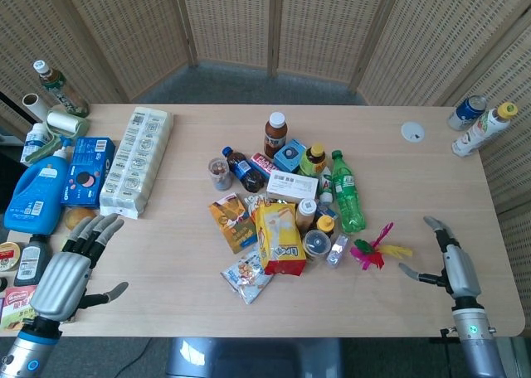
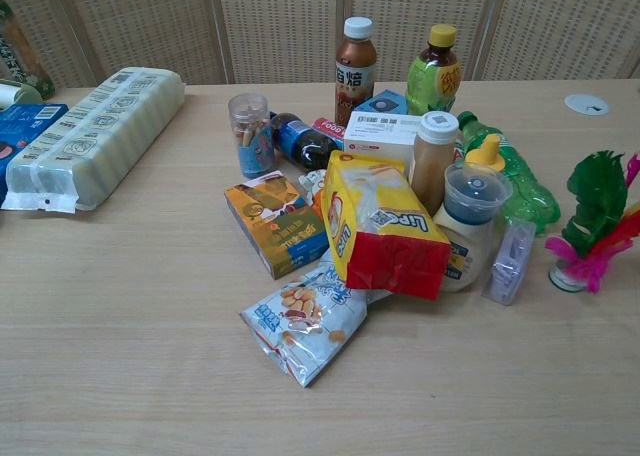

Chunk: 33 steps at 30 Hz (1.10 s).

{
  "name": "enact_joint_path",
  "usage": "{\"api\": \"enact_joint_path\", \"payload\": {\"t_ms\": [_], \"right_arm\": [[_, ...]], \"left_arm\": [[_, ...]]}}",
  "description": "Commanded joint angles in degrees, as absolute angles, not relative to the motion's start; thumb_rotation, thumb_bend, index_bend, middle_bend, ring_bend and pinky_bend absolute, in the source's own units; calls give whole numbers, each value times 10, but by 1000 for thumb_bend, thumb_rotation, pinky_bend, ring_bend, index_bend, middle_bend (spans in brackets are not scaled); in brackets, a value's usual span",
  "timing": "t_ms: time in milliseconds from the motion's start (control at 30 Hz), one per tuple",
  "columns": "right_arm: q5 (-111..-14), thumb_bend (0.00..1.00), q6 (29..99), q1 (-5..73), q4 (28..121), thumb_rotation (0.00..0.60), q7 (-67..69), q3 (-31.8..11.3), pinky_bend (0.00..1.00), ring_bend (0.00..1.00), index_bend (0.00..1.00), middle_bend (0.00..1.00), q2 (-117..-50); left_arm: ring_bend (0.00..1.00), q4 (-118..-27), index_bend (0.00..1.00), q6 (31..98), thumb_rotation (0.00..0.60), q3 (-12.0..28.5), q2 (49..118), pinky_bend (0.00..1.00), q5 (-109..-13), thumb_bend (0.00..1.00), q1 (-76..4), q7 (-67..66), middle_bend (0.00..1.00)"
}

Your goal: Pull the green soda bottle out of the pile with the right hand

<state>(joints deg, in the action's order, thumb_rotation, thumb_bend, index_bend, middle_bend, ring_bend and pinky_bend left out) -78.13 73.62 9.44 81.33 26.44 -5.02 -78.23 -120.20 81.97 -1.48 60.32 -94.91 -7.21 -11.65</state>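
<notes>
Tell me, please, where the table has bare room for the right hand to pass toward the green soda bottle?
Bare table lies between the right hand and the feather toy, and beyond it along the green soda bottle toward the white disc. The bottle's other side is crowded: small bottles and the white box lie close against it.

1. Worktop (image 1: 182,254): pale wood-grain surface with straight edges, filling most of the head view and the whole lower part of the chest view.
2. Folding screen (image 1: 232,21): woven, perforated tan panels in wooden frames, standing behind the worktop and angled around both its ends.
3. Floor (image 1: 249,84): grey covering, visible in a strip between the screen and the far edge of the worktop.
4. Light: even and diffuse, with only soft shadows.
</notes>
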Motion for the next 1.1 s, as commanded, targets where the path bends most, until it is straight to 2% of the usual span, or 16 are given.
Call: {"api": "enact_joint_path", "payload": {"t_ms": [33,367,433,567,633,1100], "right_arm": [[-787,0,722,95,788,472,282,-43,0,0,0,0,-805],[-798,0,708,100,749,434,303,-39,0,0,0,0,-839],[-799,0,704,101,746,410,305,-37,0,0,0,0,-843],[-804,0,691,105,743,319,312,-31,0,0,0,0,-850],[-804,0,687,108,738,299,311,-33,0,0,0,0,-858],[-791,0,631,149,704,299,305,-50,0,0,0,0,-911]], "left_arm": [[0,-1204,73,821,600,-15,601,0,-950,225,-71,-117,38],[0,-1210,73,825,600,-19,596,0,-953,225,-67,-121,38],[0,-1212,73,825,600,-18,595,0,-954,225,-67,-122,38],[0,-1212,73,823,600,-18,597,0,-954,225,-68,-120,38],[0,-1211,73,822,600,-18,597,0,-954,223,-69,-120,38],[0,-1205,73,837,600,-22,588,0,-955,226,-57,-108,37]]}}
